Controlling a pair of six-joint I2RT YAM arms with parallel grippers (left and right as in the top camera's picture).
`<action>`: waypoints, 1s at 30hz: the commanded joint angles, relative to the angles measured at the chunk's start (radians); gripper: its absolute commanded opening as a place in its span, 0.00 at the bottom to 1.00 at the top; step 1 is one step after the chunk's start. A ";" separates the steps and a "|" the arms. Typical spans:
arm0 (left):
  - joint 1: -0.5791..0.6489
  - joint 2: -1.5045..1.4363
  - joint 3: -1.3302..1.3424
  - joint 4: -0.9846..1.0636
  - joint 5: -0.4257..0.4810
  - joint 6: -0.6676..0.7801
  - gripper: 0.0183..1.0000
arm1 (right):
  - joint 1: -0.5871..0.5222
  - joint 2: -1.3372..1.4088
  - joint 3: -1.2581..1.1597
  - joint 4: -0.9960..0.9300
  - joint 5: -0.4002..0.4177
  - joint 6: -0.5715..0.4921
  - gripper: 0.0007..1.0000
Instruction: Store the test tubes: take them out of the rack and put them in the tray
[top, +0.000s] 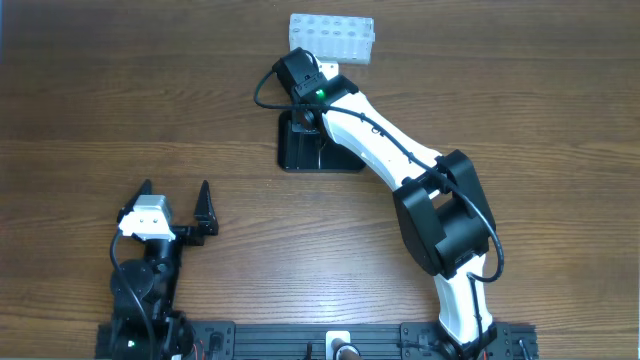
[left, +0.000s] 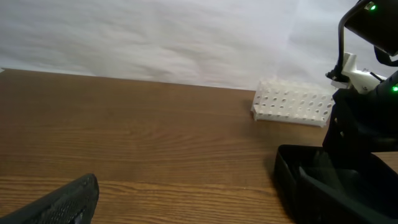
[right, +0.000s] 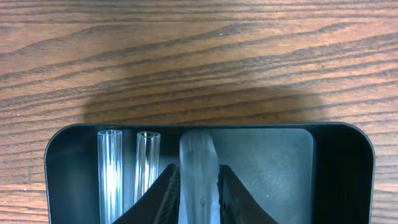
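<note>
The black tray (right: 339, 174) lies under my right gripper (right: 198, 193), which is opening to let go of a clear test tube (right: 198, 155) low inside the tray. Two more test tubes (right: 110, 168) (right: 147, 162) lie side by side in the tray beside that one. In the top view the right gripper (top: 305, 115) hangs over the tray (top: 340, 158), just in front of the white rack (top: 332, 38) at the table's far edge. The rack (left: 292, 102) and tray (left: 323, 186) also appear in the left wrist view. My left gripper (top: 177, 200) rests open near the table's front left, holding nothing.
The brown wooden table (top: 120, 90) is bare to the left of the tray and rack. A white wall (left: 155, 37) rises behind the table's far edge. The right arm's white links (top: 380, 140) stretch diagonally from the front right toward the tray.
</note>
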 joint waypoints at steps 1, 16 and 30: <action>0.006 -0.009 -0.004 -0.003 0.010 0.015 1.00 | -0.002 0.011 -0.009 0.005 -0.003 0.007 0.28; 0.006 -0.009 -0.004 -0.003 0.010 0.015 1.00 | -0.060 -0.146 -0.004 0.276 0.199 -0.275 0.75; 0.006 -0.009 -0.004 -0.003 0.010 0.015 1.00 | -0.257 -0.030 -0.004 0.584 0.097 -0.436 0.91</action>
